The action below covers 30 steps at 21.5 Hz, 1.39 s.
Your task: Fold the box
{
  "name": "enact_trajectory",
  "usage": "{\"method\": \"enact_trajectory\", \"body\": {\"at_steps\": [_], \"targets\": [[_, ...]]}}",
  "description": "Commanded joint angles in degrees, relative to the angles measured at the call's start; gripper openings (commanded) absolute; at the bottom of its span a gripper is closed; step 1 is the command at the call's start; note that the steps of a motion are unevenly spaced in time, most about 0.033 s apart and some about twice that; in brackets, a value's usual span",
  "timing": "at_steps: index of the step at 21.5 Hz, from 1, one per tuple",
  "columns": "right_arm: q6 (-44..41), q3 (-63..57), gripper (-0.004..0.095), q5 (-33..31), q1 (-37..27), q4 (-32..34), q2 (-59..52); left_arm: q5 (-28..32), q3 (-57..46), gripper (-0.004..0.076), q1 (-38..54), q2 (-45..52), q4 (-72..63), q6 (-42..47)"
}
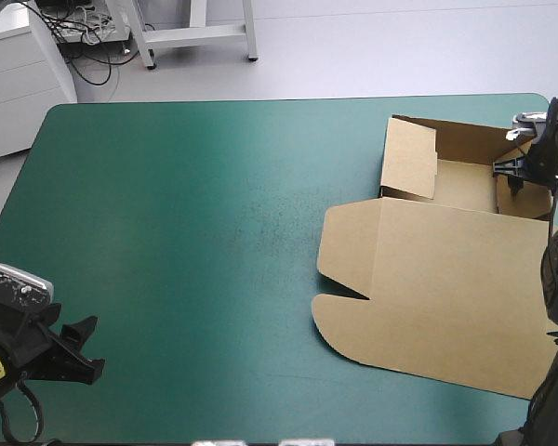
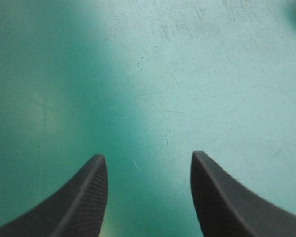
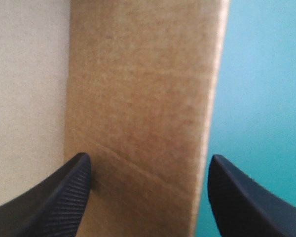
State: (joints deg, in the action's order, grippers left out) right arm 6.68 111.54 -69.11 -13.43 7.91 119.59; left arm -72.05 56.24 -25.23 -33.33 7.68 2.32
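The box (image 1: 437, 260) is half formed: walls (image 1: 409, 158) are raised, the lid (image 1: 456, 316) is left flat. Both claws are held spread: the right claw (image 3: 149, 157) astride a wall (image 3: 143, 89), the left claw (image 2: 148, 154) over bare surface (image 2: 138, 74).

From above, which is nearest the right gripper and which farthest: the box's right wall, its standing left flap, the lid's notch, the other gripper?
From the right gripper:
1. Right wall, between its open fingers.
2. Standing left flap, across the tray.
3. Lid notch, on the lid's left edge.
4. Left gripper, at the table's near-left corner.
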Motion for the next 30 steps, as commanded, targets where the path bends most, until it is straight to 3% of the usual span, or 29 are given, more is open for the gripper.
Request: {"method": "enact_trajectory", "body": {"at_steps": [1, 9, 14, 17, 24, 30], "targets": [[0.31, 2.90, 0.0688, 1.48, -0.37, 0.58, -6.48, -1.28, 1.38, 0.0365, -0.35, -0.27, 0.56, 0.23], [0.31, 4.12, 0.0688, -2.24, -0.37, -6.21, -17.97, -0.05, 1.38, 0.0365, -0.35, -0.27, 0.94, 0.23], [3.90, 0.34, 0.0617, -2.30, -0.18, -15.53, -30.48, 3.61, 1.38, 0.0365, -0.35, -0.22, 1.17, 0.49], [7.52, -8.44, 0.0550, -0.58, 0.10, -22.96, -40.97, 4.60, 1.38, 0.0365, -0.35, -0.22, 2.65, 0.49], [13.45, -31.90, 0.0545, 9.61, 2.93, -23.60, -63.98, 6.81, 1.38, 0.0365, -0.35, -0.22, 2.89, 0.49], [16.70, -49.93, 0.0545, 14.00, 2.93, -25.94, -83.39, 9.82, -0.39, 0.0365, -0.35, 0.03, 2.26, 0.76]]}}
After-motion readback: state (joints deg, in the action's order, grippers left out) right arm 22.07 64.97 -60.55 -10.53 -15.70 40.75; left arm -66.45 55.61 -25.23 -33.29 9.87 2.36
